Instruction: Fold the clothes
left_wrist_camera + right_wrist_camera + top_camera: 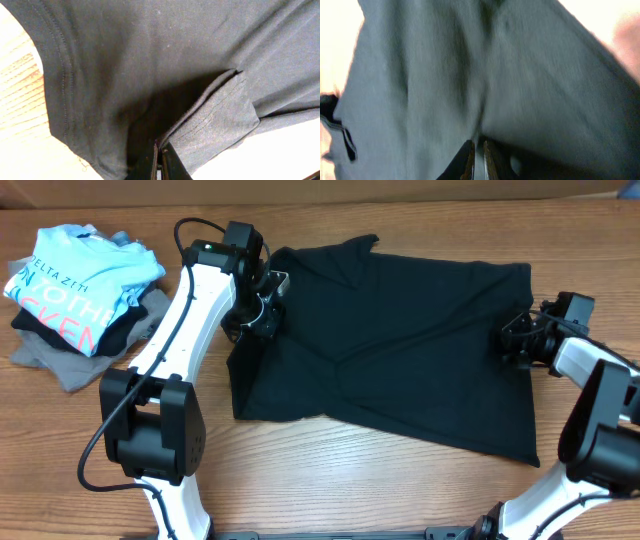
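Item: wooden table, black T-shirt lying spread across its centre.
Far left, light blue T-shirt sitting on grey garment; left gripper clamping the black T-shirt's left edge; right gripper moving over its right part.

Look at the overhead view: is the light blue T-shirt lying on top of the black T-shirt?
No: the light blue T-shirt tops a separate pile, apart from the black T-shirt.
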Robot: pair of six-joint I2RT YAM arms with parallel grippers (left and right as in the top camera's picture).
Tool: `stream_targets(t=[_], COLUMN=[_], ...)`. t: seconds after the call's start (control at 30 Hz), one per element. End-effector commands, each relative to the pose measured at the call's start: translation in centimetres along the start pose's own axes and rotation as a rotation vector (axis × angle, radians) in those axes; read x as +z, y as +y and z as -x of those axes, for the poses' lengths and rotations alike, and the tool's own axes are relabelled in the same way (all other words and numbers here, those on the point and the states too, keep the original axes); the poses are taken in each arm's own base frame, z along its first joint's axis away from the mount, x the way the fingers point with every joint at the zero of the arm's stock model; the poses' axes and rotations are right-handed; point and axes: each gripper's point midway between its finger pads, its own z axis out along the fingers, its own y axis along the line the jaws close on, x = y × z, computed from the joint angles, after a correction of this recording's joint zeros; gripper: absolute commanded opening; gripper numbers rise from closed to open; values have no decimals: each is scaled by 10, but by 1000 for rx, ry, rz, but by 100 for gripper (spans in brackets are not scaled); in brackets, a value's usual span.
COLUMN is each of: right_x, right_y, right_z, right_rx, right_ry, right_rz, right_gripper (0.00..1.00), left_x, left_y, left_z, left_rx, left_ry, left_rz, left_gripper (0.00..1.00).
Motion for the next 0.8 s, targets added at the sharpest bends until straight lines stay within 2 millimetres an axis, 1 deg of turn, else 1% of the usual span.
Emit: stream_targets(t=[0.0,0.07,0.13,0.23,0.37,0.43,0.53,0.67,0.77], right_x=[-39,-45,-41,-24,-1,15,40,75,93], right_y=[60,80,95,105,118,119,114,106,101], right_z=[15,10,2,-8,-14,-16,-21,-35,-43], right_rx=[-132,-152,-174,-181,-171,-141,-76,-19,-1], right_ry=[-42,-26,-18,-43,-119,-167,-208,-183,-165], right_rz=[139,180,198,151,88,51,5,7,17], right_gripper=[8,7,7,4,4,4,4,4,4], left_x=[-9,-9,-9,-9,-9,-9,-9,-9,-9], left_y=[-3,-4,-4,-4,-4,-4,-4,-4,-5], left_z=[7,7,8,9,9,9,9,8,8], left_rx=[25,25,26,28,28,28,28,27,27], left_ry=[-33,-33,-36,-40,-40,-40,-40,-39,-39], left_rz=[-1,-5,-6,-6,-6,-6,-7,-7,-10], left_gripper=[4,4,4,4,4,4,4,4,4])
